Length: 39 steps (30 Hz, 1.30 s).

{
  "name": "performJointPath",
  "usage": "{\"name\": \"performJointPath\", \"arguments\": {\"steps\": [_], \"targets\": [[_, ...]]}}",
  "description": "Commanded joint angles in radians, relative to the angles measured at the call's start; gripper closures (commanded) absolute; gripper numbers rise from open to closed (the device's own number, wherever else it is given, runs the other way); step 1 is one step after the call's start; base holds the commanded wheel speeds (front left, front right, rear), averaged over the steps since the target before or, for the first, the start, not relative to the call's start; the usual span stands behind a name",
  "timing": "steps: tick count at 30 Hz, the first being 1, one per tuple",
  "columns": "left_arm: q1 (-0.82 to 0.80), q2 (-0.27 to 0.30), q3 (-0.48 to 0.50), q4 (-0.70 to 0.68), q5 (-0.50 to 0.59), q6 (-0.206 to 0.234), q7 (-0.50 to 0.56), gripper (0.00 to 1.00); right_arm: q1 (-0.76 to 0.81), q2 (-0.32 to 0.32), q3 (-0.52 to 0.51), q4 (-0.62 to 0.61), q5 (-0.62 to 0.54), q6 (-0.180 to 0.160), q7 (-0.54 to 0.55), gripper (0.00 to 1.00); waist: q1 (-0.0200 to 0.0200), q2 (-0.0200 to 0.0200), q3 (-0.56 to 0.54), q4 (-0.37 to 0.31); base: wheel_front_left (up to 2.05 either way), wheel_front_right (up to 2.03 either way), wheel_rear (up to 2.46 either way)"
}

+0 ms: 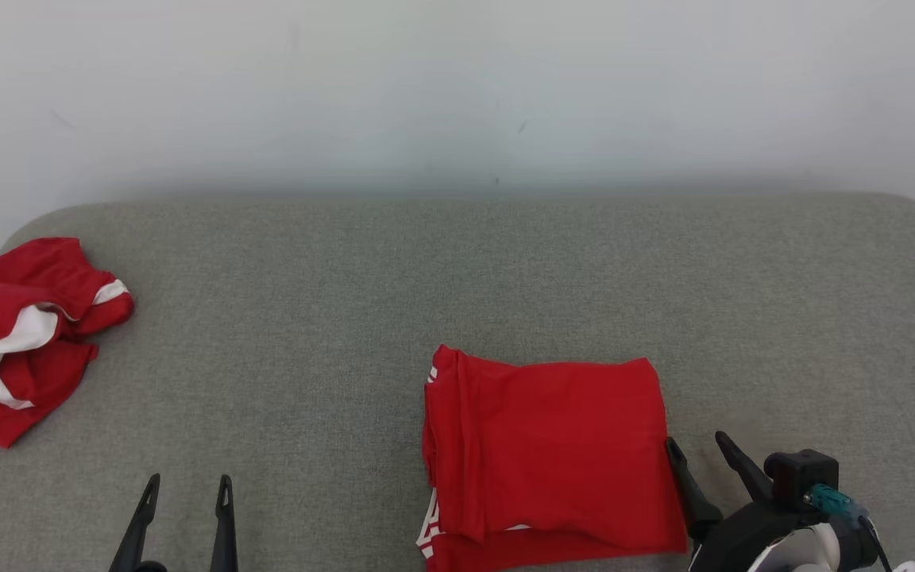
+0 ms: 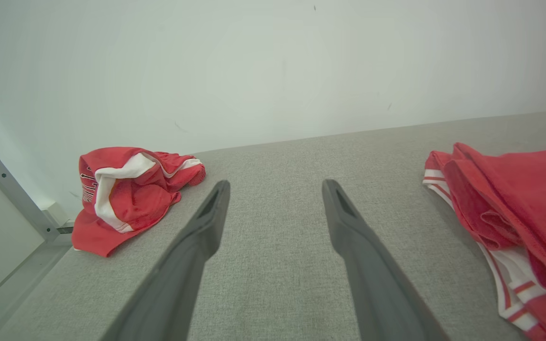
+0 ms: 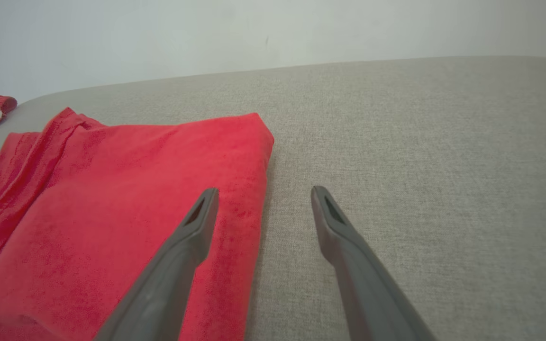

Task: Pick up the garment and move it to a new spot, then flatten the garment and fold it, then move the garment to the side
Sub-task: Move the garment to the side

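Observation:
A red garment (image 1: 549,449) with white stripes lies folded into a rectangle on the grey padded table (image 1: 394,286), right of centre near the front. My right gripper (image 1: 698,445) stands open just past its right edge; in the right wrist view its left finger sits over the cloth's (image 3: 126,199) right border, its right finger over bare table. My left gripper (image 1: 187,483) stands open at the lower left over bare table, nothing between its fingers (image 2: 206,222). The folded garment (image 2: 514,199) appears at the right of the left wrist view.
A second red and white garment (image 1: 21,334) lies crumpled at the table's far left edge, also seen as a heap (image 2: 131,189) in the left wrist view. A white wall (image 1: 457,87) runs behind the table. A metal frame (image 2: 17,199) stands left of it.

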Motion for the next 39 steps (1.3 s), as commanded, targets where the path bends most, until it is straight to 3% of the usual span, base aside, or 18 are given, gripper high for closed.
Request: {"name": "performJointPath", "arguments": {"steps": [1, 11, 12, 13, 14, 15, 26, 39], "targets": [[-0.014, -0.002, -0.001, 0.003, 0.004, -0.005, -0.003, 0.0, -0.019, 0.0, 0.009, 0.02, 0.008, -0.003, -0.003, 0.0, 0.0, -0.0001, 0.021, 0.013, 0.0, 0.0, 0.0], [-0.046, -0.008, -0.012, 0.013, 0.008, 0.0, -0.003, 0.0, -0.146, 0.009, 0.145, 0.27, 0.086, -0.003, 0.001, 0.0, 0.0, -0.0001, 0.069, 0.025, 0.0, 0.0, 0.0], [-0.048, -0.008, -0.013, 0.015, 0.009, 0.0, -0.003, 0.0, -0.153, 0.011, 0.152, 0.294, 0.096, -0.003, 0.006, 0.13, 0.0, -0.0001, 0.07, 0.025, 0.0, 0.0, 0.0], [-0.052, -0.007, -0.012, 0.018, 0.009, 0.0, -0.003, 0.0, -0.16, 0.014, 0.163, 0.313, 0.106, -0.003, 0.006, 0.52, 0.0, -0.0001, 0.07, 0.026, 0.0, 0.0, 0.0], [-0.057, -0.005, -0.011, 0.02, 0.007, -0.002, -0.003, 0.0, -0.167, 0.017, 0.176, 0.323, 0.118, -0.003, -0.003, 0.84, 0.0, -0.0001, 0.071, 0.026, 0.0, 0.0, 0.0], [-0.06, -0.004, -0.01, 0.022, 0.005, -0.003, -0.003, 0.0, -0.175, 0.018, 0.186, 0.332, 0.127, -0.003, -0.009, 1.0, 0.0, -0.0001, 0.072, 0.026, 0.0, 0.0, 0.0], [-0.077, -0.01, 0.002, 0.013, -0.003, -0.002, -0.003, 0.0, -0.35, -0.048, 0.266, 0.347, 0.227, -0.003, -0.046, 1.0, 0.0, -0.0001, 0.126, -0.023, 0.0, 0.0, 0.0], [-0.211, -0.011, -0.019, -0.051, 0.02, -0.008, -0.003, 0.0, -0.681, -0.269, 0.266, 0.422, 0.286, -0.003, -0.055, 1.0, 0.0, -0.0001, 0.377, -0.061, 0.0, 0.0, 0.0]]}}
